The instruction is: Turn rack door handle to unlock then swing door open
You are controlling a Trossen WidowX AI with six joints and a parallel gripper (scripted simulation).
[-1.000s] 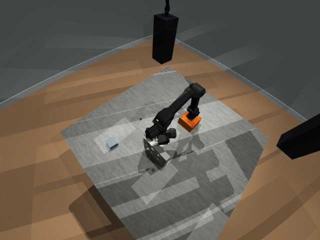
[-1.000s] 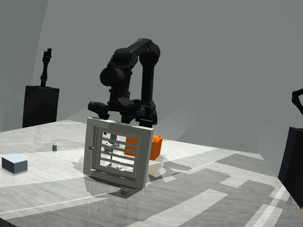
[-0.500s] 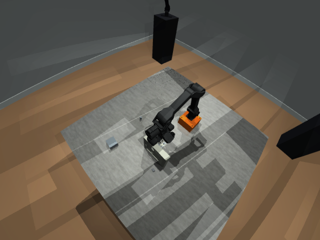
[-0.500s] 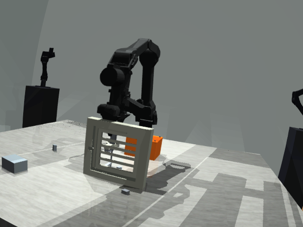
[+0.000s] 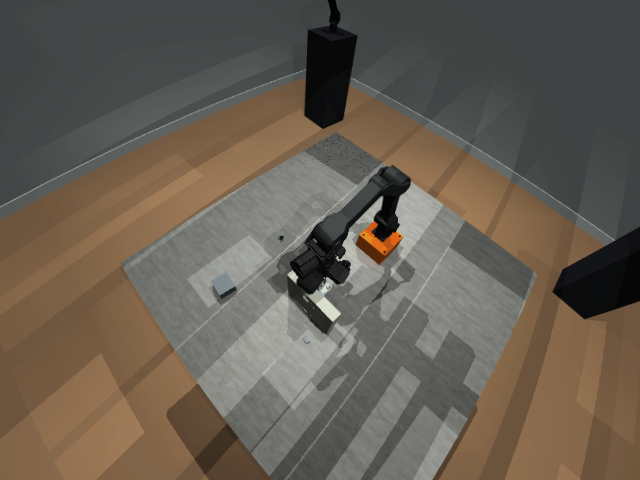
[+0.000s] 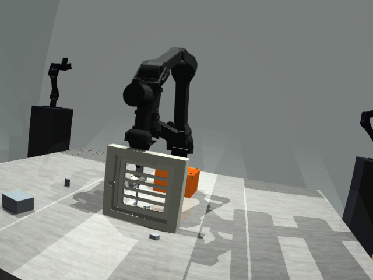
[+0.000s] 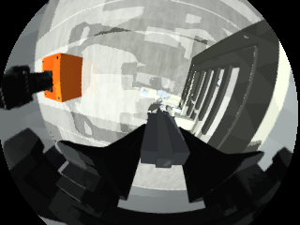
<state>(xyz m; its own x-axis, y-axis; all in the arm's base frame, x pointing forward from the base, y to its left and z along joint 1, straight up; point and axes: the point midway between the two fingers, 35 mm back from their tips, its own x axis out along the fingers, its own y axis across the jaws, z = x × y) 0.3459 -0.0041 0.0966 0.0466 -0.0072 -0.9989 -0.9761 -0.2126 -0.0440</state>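
Note:
The rack frame point(image 5: 330, 308) point(image 6: 178, 195) point(image 7: 269, 52) stands upright on the table, pale beige. The slatted door point(image 6: 170, 192) point(image 7: 244, 70) looks roughly in line with the frame; its exact angle is hard to tell. The dark grey upright handle point(image 7: 164, 150) stands on the arm's side of the door and shows through the slats in the exterior view. My gripper point(image 5: 325, 279) point(image 6: 139, 165) point(image 7: 161, 127) points down over the handle, its two black fingers shut on the handle from both sides. The fingers' lower parts are partly hidden behind the frame in the exterior view.
The orange arm base point(image 5: 379, 242) point(image 6: 192, 182) point(image 7: 70, 77) stands behind the frame. A blue-grey block point(image 5: 223, 285) point(image 6: 18, 202), a small dark piece point(image 5: 281, 238) point(image 6: 67, 182) and a small grey piece point(image 5: 306, 339) point(image 6: 154, 236) lie on the table. Small pale pieces point(image 7: 161, 95) lie beside the door.

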